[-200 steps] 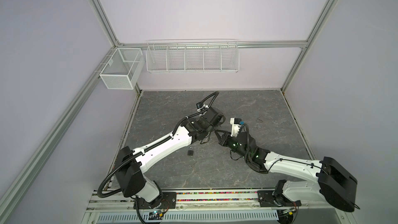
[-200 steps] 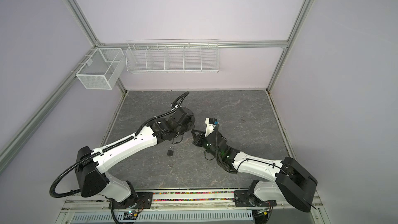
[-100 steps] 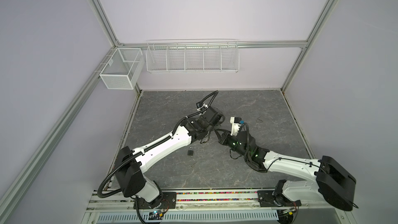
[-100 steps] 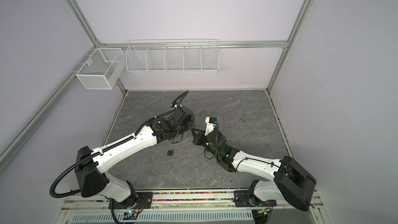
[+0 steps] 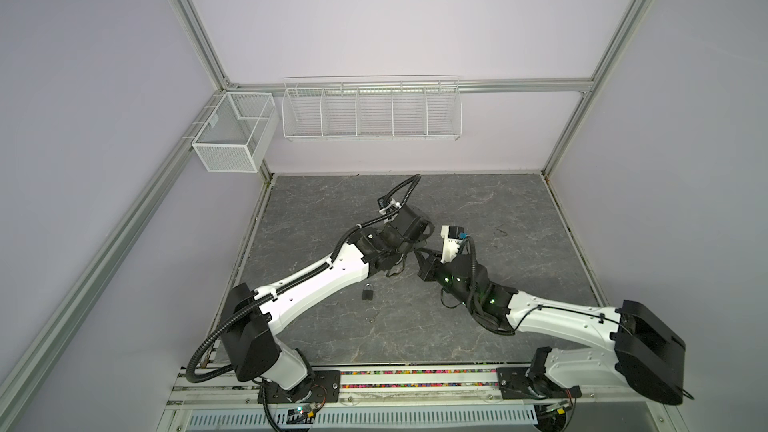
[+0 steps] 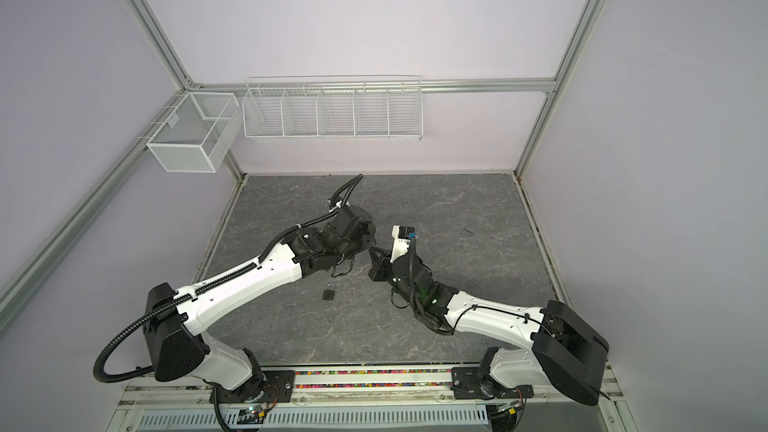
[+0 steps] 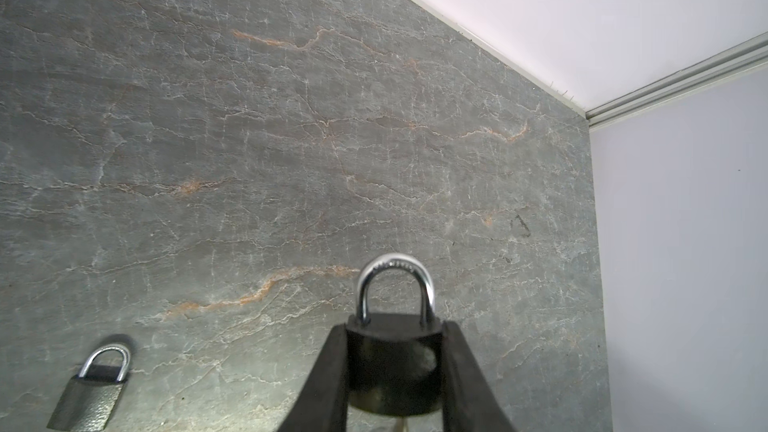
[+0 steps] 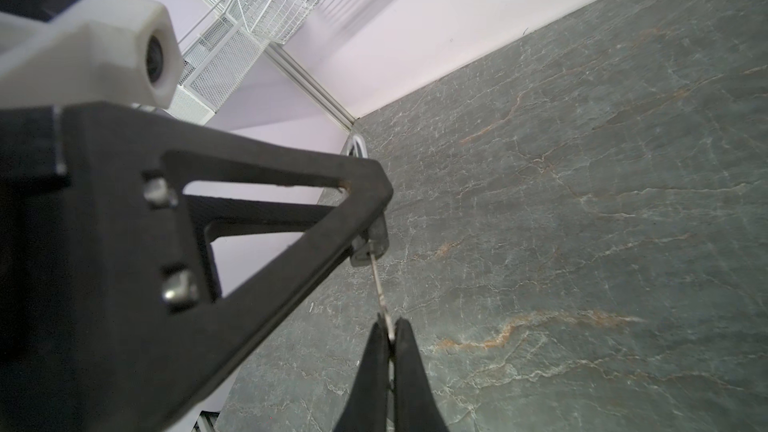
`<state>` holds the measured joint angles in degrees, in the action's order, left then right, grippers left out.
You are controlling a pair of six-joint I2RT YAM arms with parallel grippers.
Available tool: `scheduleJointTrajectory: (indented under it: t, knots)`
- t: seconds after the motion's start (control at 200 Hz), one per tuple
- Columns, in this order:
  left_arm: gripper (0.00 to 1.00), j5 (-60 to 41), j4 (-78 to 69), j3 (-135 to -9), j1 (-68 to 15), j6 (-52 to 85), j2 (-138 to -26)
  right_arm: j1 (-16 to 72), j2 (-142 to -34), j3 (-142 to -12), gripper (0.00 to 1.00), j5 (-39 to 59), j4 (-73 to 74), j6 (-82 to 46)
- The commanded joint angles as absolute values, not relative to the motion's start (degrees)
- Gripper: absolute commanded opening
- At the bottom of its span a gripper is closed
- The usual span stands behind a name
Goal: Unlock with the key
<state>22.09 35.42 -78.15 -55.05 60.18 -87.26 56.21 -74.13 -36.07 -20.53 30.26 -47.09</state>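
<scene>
left claw [image 7: 395, 329] gripping padlock [image 7: 392, 361], table [image 7: 291, 139] edges far

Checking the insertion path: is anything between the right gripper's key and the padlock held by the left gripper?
Nothing visible. The key runs bare from the right gripper to the padlock clamped in the left gripper.
</scene>
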Motion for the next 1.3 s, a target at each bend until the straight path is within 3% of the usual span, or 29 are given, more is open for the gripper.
scheduleJointTrajectory:
  t: [0.0,0.25,0.525,0.725,1.055,1.295]
  knots:
    - [0.0,17.95,35.23,-76.58,-57.02,63.79,-84.75,56.07,-72.86,-35.7,0.06,-20.39,41.22,-44.95]
    - [0.0,19.84,33.51,-73.6,-58.27,66.35,-81.79,55.8,-71.98,-35.32,0.06,-18.88,42.69,-43.76]
    - [0.0,25.68,37.92,-75.18,-59.54,64.36,-81.3,55.82,-71.8,-38.65,0.06,-17.96,33.67,-43.77]
    - [0.0,24.19,40.96,-75.54,-61.26,62.58,-81.73,55.6,-71.04,-43.79,0.06,-15.88,27.41,-42.8]
    - [0.0,26.58,38.88,-74.64,-59.84,60.29,-78.32,54.68,-71.51,-41.43,0.06,-11.33,28.87,-43.34]
    - [0.0,28.04,36.71,-74.27,-57.35,60.19,-77.08,54.71,-69.93,-38.26,0.17,-9.91,28.74,-42.08]
